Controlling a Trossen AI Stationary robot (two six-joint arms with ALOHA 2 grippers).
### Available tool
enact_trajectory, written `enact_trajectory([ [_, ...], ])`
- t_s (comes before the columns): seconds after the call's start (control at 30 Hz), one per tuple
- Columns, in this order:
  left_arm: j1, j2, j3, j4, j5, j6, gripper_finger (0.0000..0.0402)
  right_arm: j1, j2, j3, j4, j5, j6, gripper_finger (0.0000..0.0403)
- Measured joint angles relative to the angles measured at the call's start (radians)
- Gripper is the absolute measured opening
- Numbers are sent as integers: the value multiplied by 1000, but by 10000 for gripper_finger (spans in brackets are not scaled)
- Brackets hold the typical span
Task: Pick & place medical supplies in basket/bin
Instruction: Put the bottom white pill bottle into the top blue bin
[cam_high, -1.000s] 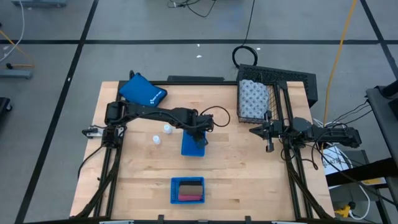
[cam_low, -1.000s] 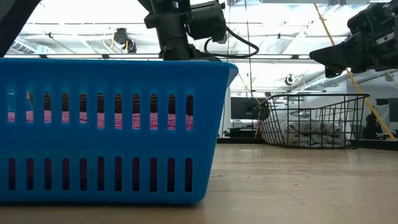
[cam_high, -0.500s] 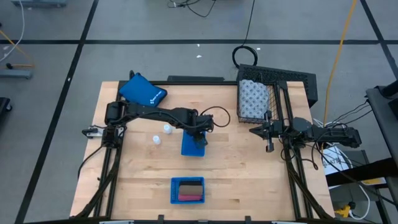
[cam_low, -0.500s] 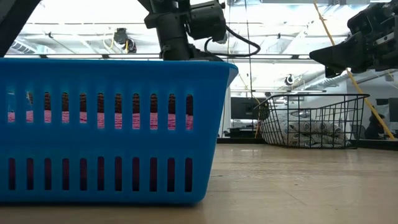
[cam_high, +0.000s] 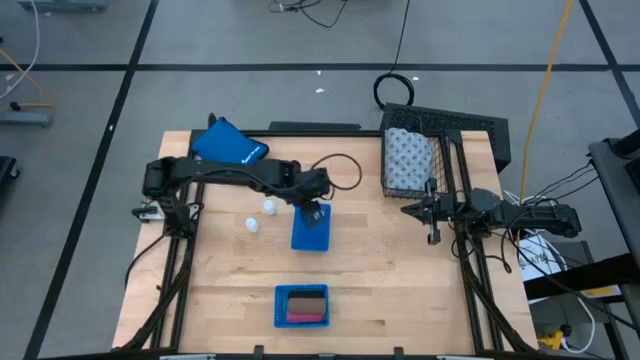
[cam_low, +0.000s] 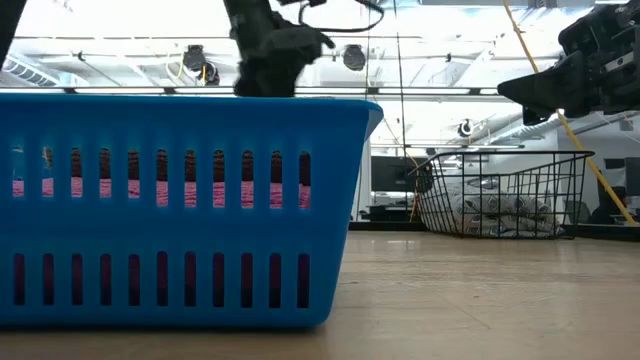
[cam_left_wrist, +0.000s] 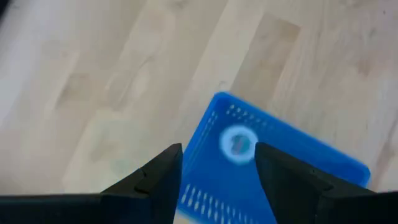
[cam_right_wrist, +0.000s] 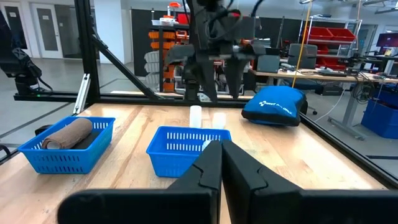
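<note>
Bottle (cam_left_wrist: 237, 143) in tray (cam_left_wrist: 205, 186), left gripper (cam_left_wrist: 219, 165) now higher

You'll find no readable text anywhere; the white mark on the blue pouch (cam_high: 229, 146) beside the table's back edge stays illegible.

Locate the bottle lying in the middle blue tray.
In the left wrist view, the white bottle lies inside the middle blue tray at table centre, directly under the open left hand.

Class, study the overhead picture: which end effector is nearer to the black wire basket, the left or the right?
The right. The right end effector hangs just beside the basket, near its front corner. The left end effector is farther off, above the middle blue tray.
</note>
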Motion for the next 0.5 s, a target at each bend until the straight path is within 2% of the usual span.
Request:
enact_trajectory([
  [0.23,-34,-91,0,-221,-105,-92,212,0,0,0,0,0,0,0],
  [0.4,-71,-116,-26,-359,-108,-209,212,0,0,0,0,0,0,0],
  [0.5,-93,-139,-72,-386,-108,-310,212,0,0,0,0,0,0,0],
])
